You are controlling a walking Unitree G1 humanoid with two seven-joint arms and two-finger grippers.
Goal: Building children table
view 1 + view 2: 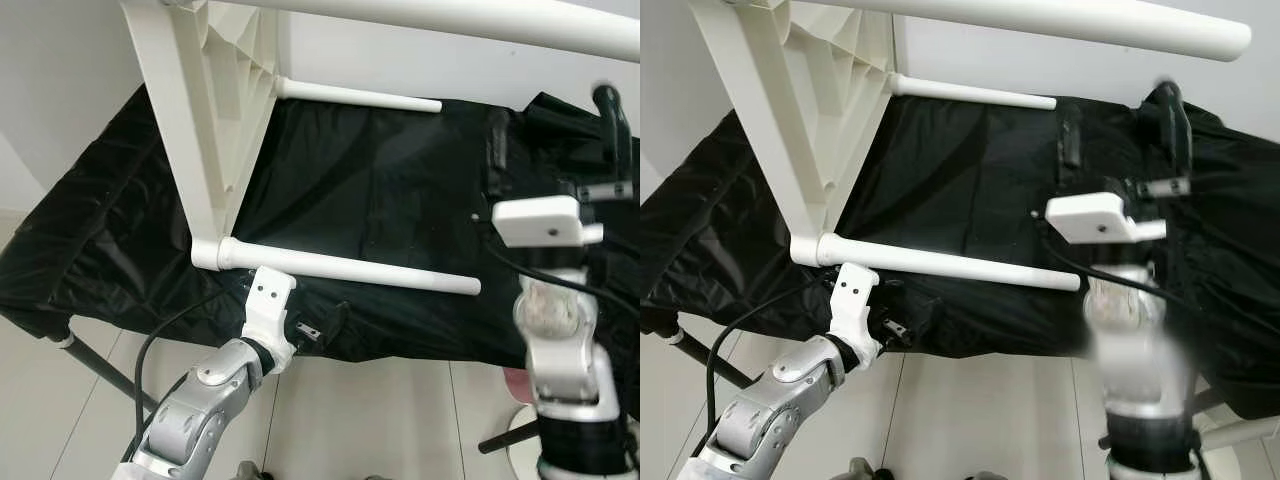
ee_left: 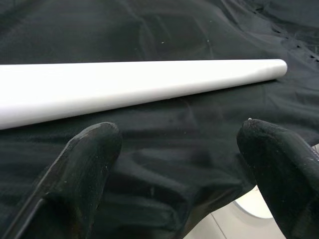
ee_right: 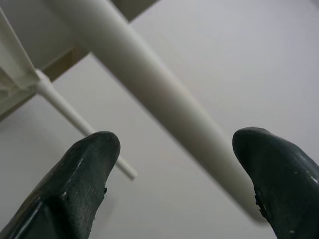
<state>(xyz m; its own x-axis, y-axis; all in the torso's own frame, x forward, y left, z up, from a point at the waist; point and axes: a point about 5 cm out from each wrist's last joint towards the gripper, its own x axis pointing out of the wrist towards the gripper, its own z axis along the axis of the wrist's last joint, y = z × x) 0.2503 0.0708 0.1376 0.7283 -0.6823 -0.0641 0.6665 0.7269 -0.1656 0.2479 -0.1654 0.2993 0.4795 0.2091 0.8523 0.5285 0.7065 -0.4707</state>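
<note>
- A low surface draped in crinkled black cloth point(image 1: 380, 180) is standing against a plain white wall point(image 1: 60, 80), with pale floor tiles point(image 1: 400, 420) showing in front of it.
- The left gripper point(image 2: 179, 164) is hovering with its jaws wide apart and nothing between them; its two rounded black fingertips point(image 2: 94, 149) are sitting just short of the near leg point(image 1: 350, 270), over the cloth's front edge.
- The right gripper point(image 3: 174, 169) is raised at the right side, jaws likewise spread and empty, pointing up at the top leg point(image 1: 1040, 18) crossing above it against the wall.
- The children's table point(image 1: 215, 130) is lying tipped on its side on the cloth, at the left end: its white plastic top is standing on edge, ribbed underside facing right.
- Four legs are visible: the near leg along the cloth's front, a far leg point(image 1: 360, 97) towards the wall, the top leg overhead, and another upper leg on the wall side.
- Each leg is a smooth, white, round tube with a rounded free end, seated in a socket at a corner of the top.
- All four are running with their long axes roughly level, pointing from the tabletop towards the robot's right.
- Both silver arms are reaching in from below, the left arm point(image 1: 200, 410) bent towards the near leg's socket end, a black cable point(image 1: 150, 350) looping beside it.
</note>
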